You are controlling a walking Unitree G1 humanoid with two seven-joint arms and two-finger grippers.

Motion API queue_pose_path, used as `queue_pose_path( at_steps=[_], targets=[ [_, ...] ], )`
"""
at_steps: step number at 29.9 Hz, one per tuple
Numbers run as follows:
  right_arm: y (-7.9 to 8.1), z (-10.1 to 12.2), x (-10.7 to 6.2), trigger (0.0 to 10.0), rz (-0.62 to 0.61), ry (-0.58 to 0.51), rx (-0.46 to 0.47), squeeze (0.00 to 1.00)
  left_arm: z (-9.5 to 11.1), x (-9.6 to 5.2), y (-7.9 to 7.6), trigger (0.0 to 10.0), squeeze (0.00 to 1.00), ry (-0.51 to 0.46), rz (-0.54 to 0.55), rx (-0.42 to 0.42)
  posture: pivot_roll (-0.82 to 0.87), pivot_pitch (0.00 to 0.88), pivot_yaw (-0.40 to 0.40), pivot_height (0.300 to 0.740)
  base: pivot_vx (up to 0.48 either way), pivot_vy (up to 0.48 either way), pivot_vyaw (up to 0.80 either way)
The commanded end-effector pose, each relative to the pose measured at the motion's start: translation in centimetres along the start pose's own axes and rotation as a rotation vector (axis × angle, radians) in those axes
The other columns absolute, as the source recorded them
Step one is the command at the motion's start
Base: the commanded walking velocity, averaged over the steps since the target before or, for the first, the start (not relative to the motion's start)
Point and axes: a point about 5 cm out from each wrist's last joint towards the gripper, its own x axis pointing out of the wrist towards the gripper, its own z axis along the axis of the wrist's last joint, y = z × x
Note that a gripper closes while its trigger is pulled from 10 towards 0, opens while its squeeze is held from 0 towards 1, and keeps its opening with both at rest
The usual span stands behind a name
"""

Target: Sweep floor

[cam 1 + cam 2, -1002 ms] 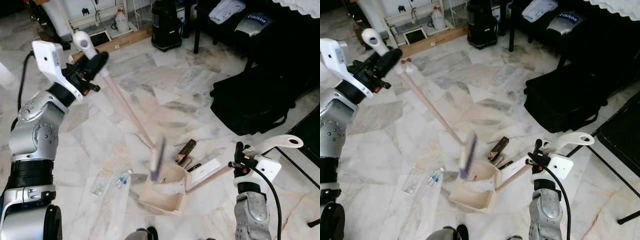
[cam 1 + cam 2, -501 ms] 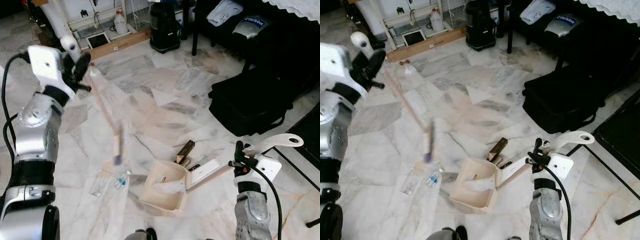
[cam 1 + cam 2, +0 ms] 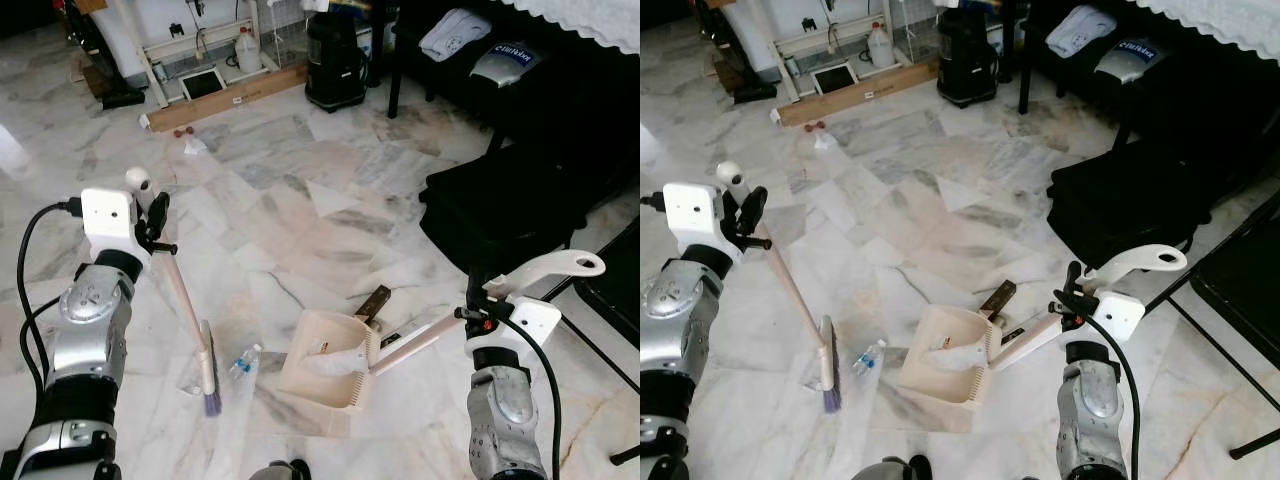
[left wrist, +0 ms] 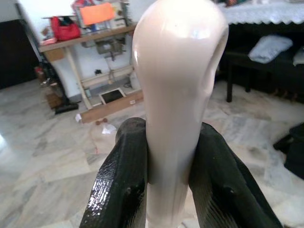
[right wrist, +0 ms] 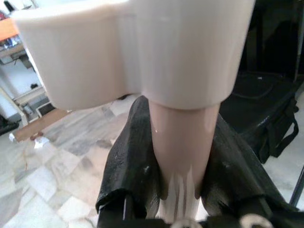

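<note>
With its jaws clenched on the broom [image 3: 185,305], the left gripper [image 3: 152,215] should drag the bristles low across the floor [image 3: 300,190], pushing the small bottle [image 3: 243,361] into the dustpan [image 3: 325,360], which the right gripper [image 3: 478,315], clamped on its handle, should keep flat.

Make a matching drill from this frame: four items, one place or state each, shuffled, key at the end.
Items:
1. broom
2. dustpan
3. plastic bottle
4. black bag

Places or states:
A. lying on the floor between the broom head and the dustpan
B. handle clamped in the left claw, head down on the floor
C. on the floor ahead of the right arm, against dark furniture
D. handle clamped in the right claw, pan on the floor with scraps inside

Pairs: 1-B, 2-D, 3-A, 4-C
</note>
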Motion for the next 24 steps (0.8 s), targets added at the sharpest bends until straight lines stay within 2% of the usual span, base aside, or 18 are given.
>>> queue_pose_path(
  at_steps=[1, 5, 13, 20, 24],
  targets=[
    [0.5, 0.8, 0.8, 10.0, 0.009, -0.041, 0.024, 0.00, 0.6, -0.3, 0.0, 10.0, 0.00, -0.047, 0.014, 0.004, 0.06, 0.088, 0.085, 0.740, 0.000, 0.000, 0.00],
    [0.4, 1.1, 1.1, 10.0, 0.004, -0.052, 0.029, 0.00, 0.4, -0.6, -0.5, 10.0, 0.00, -0.050, 0.011, 0.004, 0.06, 0.080, 0.078, 0.740, 0.000, 0.000, 0.00],
    [0.8, 1.3, 2.0, 10.0, 0.008, -0.063, 0.055, 0.00, 0.5, -0.3, -1.1, 10.0, 0.00, -0.064, 0.010, 0.007, 0.05, 0.063, 0.080, 0.740, 0.000, 0.000, 0.80],
    [0.9, 1.4, 2.2, 10.0, 0.004, -0.068, 0.065, 0.00, 0.5, 0.0, -1.6, 10.0, 0.00, -0.064, -0.004, 0.010, 0.04, 0.055, 0.087, 0.740, 0.000, 0.000, 0.80],
    [0.9, 1.1, 2.1, 10.0, 0.007, -0.062, 0.071, 0.00, -0.1, -0.3, -2.3, 10.0, 0.00, -0.058, -0.001, -0.009, 0.04, 0.043, 0.089, 0.740, 0.000, 0.000, 0.80]
  ],
)
